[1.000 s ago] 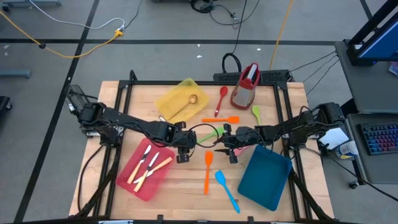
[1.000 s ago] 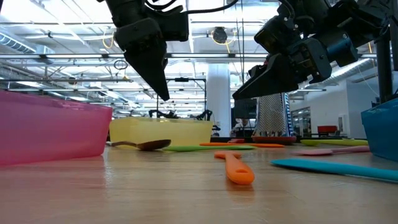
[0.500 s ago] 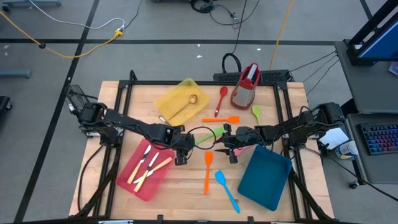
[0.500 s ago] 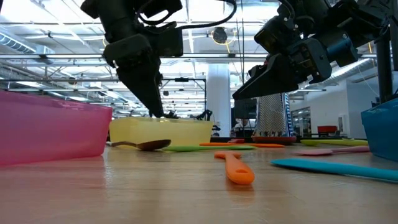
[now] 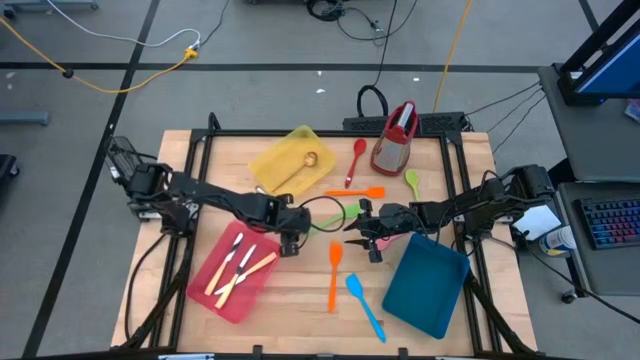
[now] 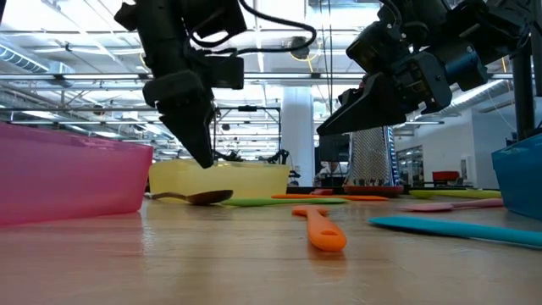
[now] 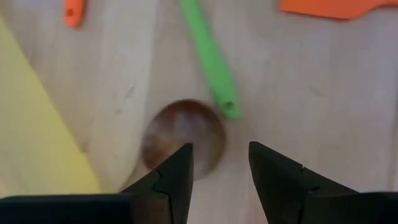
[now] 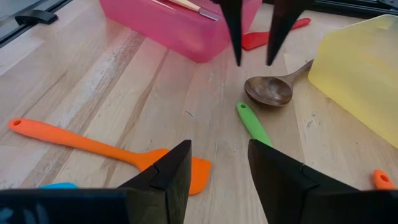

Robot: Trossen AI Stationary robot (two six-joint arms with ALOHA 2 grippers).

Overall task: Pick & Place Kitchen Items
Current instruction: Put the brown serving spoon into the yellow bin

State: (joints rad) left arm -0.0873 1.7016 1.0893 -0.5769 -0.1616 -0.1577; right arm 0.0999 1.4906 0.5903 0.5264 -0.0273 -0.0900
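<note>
L gripper (image 5: 291, 246) sits near the desk (image 5: 300, 300) centre, fingers (image 7: 177, 171) apart w/ nothing between them, tips pointing down just over the dark wooden spoon (image 7: 183, 134), not touching it. That spoon's bowl lies on bare wood right beside the yellow tray (image 5: 290, 158), next to the handle end of the green utensil (image 7: 210, 59) (the two nearly touch).

R gripper (image 5: 361, 240) hangs near the middle too, a bit above the desk, fingers (image 8: 171, 171) spread and empty; it faces the L one across the spoon.

Other items:
- orange spatula (image 5: 334, 275) flat on the desk, between the pink tray (image 5: 215, 292) and the blue tray (image 5: 425, 285)
- blue spatula (image 5: 365, 306) beside the blue tray
- second orange spatula (image 5: 357, 192) and red spoon (image 5: 355, 160) toward the far side, near the metal grater (image 5: 396, 138)
- small green spoon (image 5: 411, 181) by the grater
- pink tray holds a wooden utensil and pale-handled cutlery (image 5: 242, 265)
- yellow tray is empty

In the low view the L gripper's tips (image 6: 201, 152) hover over the dark spoon, clear of it.
</note>
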